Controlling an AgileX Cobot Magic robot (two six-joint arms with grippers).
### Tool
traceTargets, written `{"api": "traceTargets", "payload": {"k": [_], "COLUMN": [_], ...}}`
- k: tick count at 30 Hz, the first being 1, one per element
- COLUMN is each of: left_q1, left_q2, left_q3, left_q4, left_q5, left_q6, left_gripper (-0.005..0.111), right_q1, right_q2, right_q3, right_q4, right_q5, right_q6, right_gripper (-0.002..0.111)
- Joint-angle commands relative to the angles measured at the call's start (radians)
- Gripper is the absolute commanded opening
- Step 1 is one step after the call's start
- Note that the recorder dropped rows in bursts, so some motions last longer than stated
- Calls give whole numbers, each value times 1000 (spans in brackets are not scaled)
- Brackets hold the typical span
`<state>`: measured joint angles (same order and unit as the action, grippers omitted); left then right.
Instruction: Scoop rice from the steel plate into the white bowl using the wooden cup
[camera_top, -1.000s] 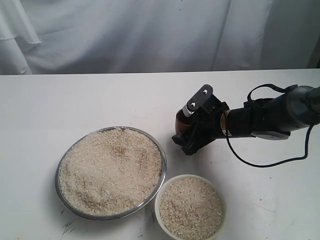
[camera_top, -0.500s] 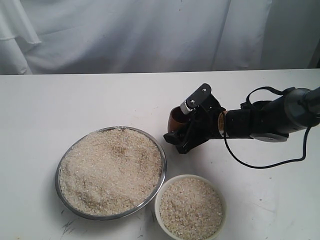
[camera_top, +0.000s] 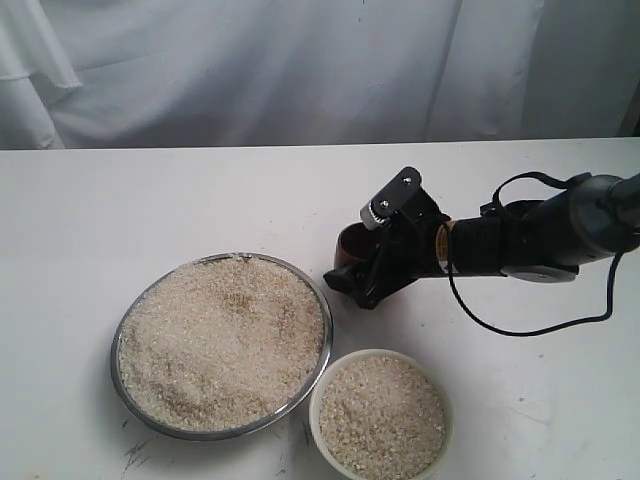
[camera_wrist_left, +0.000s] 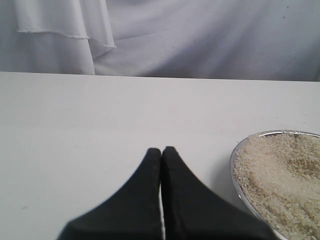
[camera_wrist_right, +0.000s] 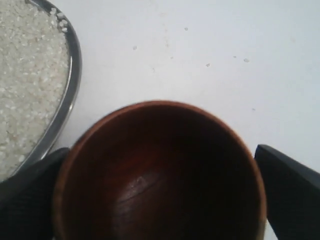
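Leftward travel since the earlier frames places the right gripper (camera_top: 364, 250), open around the empty wooden cup (camera_top: 349, 243), just beside the steel plate (camera_top: 114, 352) heaped with rice (camera_top: 220, 340). The left gripper (camera_wrist_left: 161, 152) is closed on nothing, near the plate rim.

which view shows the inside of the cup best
Right wrist view: it looks straight into the cup, which fills the frame and is empty, between the open fingers of the right gripper. The exterior view shows only part of its side behind that gripper. The left wrist view misses it.
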<state>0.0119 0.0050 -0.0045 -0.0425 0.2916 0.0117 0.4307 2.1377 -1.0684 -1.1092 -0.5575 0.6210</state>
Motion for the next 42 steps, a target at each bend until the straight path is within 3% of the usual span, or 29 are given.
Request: {"api": "traceTargets", "payload": {"k": [1,9,13,19,23,32,42], "left_q1": [-2,-2,-2,-2,-2,-2,-2], "left_q2": [-5,-5,-5,-5,-5,-5,-5], "left_q3": [5,5,5,5,5,5,5], "left_q4": [-1,-1,-1,-1,-1,-1,-1], "left_q5": [-6,-6,-6,-6,-6,-6,-6], "left_q6": [-3,-3,-3,-3,-3,-3,-3], "left_gripper": [0,0,0,0,0,0,0], "right_q1": [-3,-23,-23,-23,-23,-23,-5], "right_q2": [-75,-231,-328,-482,-586,-771,-816], "right_q3": [-20,-22,1,51,82,82,82], "right_q4": [0,0,-13,-13,17,103,103], "right_q5": [-15,48,123,272,422,914,826], "right_q6": [-6,75,231,393,472,487,419], "right_gripper": [87,84,64,19,0,0,0]}}
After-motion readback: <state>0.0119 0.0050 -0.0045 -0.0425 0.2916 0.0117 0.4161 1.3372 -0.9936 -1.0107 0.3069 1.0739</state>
